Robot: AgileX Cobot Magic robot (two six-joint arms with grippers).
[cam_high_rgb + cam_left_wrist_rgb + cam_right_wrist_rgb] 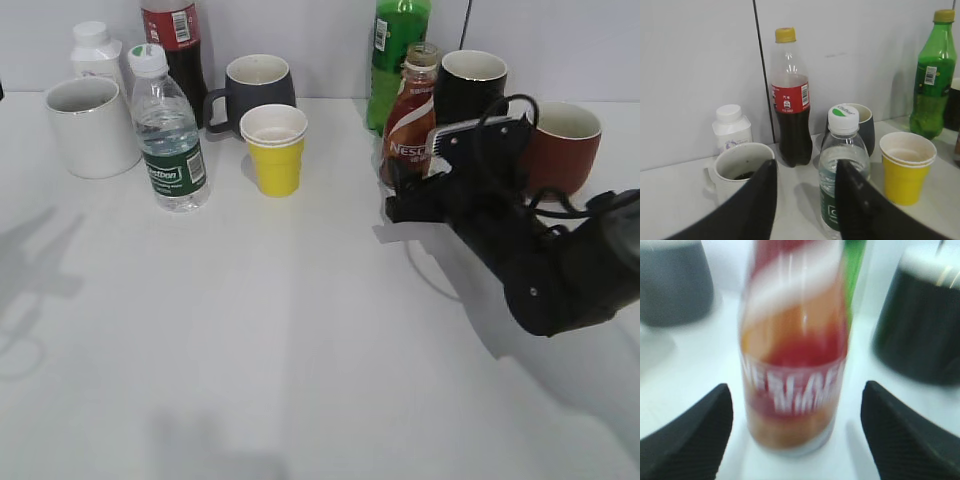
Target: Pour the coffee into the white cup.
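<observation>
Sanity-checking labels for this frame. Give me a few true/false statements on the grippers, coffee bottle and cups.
1. The right gripper is open with the coffee bottle between its fingers. True.
2. The coffee bottle has its cap on. False: its neck is open in the exterior view.
3. The left gripper holds the water bottle. False: it is open and holds nothing.
4. The white cup stands at the far left of the table. True.
5. The yellow cup lies on its side. False: it stands upright.
</observation>
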